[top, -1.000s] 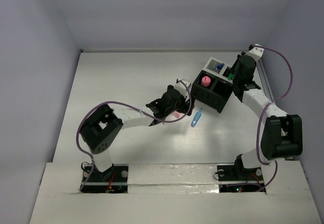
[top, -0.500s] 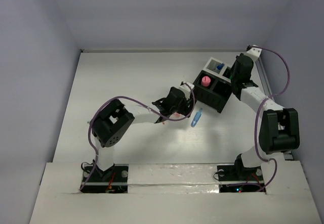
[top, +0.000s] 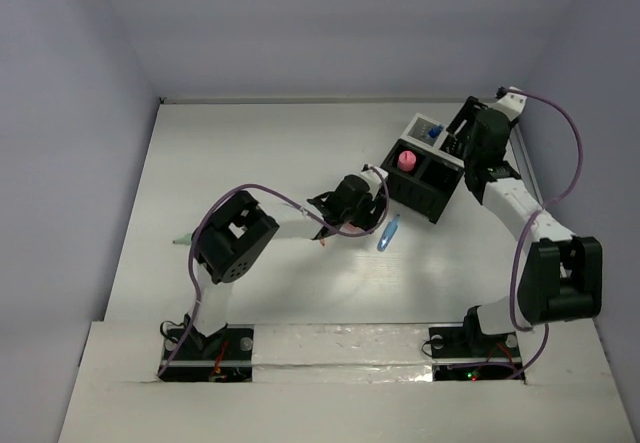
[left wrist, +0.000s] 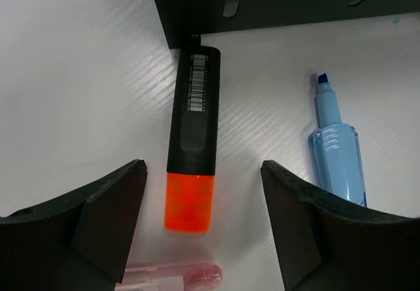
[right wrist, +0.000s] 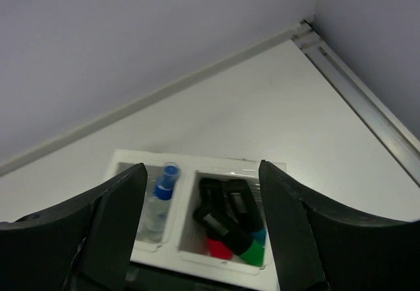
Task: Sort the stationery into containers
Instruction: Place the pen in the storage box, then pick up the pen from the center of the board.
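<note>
An orange marker (left wrist: 193,145) with a black body lies on the table, its tail against the black box (left wrist: 275,2). My left gripper (left wrist: 203,219) is open, its fingers standing either side of the orange cap without touching it. A blue marker (left wrist: 336,153) lies to the right and a pink pen (left wrist: 177,276) just below. My right gripper (right wrist: 202,232) hangs open over the white box (right wrist: 187,265), which holds a blue-capped bottle (right wrist: 161,196) and black-bodied markers (right wrist: 233,228) with red, green and blue ends. From above, the left gripper (top: 362,208) sits beside the black box (top: 415,198).
A pink round-topped piece (top: 406,159) stands in a compartment of the black box. The white box (top: 425,128) sits behind it, close to the right wall rail (right wrist: 357,81). The blue marker (top: 388,233) lies on the table before the black box.
My right gripper has opened above the white box. My left gripper has come down toward the table, and its jaws have narrowed somewhat.
</note>
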You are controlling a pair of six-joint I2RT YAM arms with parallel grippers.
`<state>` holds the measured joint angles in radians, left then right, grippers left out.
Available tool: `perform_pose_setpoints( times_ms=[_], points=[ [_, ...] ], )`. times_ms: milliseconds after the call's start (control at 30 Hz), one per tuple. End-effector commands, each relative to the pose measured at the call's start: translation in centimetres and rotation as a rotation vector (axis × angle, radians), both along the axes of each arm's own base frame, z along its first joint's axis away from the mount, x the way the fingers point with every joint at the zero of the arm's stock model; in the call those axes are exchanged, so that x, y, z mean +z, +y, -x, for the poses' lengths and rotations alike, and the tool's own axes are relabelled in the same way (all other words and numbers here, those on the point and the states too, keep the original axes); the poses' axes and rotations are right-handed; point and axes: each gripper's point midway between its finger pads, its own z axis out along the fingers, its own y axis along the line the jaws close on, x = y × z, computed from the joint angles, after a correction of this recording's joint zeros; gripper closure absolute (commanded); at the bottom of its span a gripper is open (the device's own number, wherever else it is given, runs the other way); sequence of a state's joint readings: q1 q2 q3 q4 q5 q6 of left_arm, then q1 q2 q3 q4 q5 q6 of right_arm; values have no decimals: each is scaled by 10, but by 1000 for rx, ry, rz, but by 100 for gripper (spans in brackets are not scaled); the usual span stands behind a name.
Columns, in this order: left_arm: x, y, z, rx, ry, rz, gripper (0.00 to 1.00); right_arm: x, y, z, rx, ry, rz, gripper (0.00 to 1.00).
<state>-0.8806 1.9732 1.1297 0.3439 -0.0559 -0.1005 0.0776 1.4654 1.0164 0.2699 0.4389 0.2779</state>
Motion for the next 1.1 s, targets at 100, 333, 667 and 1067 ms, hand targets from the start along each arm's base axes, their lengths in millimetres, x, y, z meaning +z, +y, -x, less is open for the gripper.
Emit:
perform_pose_setpoints(
  times_ms=[100, 333, 667, 1067],
  points=[
    [2, -7, -6, -16, -7, -7, 44, 68, 36, 26, 172, -204, -112, 25],
    [12, -5, -11, 9, -41, 19, 87, 92, 78, 49, 359, -256, -187, 21],
    [84, 12, 21, 15, -78, 247, 94, 58, 163, 86, 703, -94, -356, 0],
    [161, 50, 55, 59, -175, 517, 94, 10, 275, 132, 927, 46, -483, 0]
  ],
)
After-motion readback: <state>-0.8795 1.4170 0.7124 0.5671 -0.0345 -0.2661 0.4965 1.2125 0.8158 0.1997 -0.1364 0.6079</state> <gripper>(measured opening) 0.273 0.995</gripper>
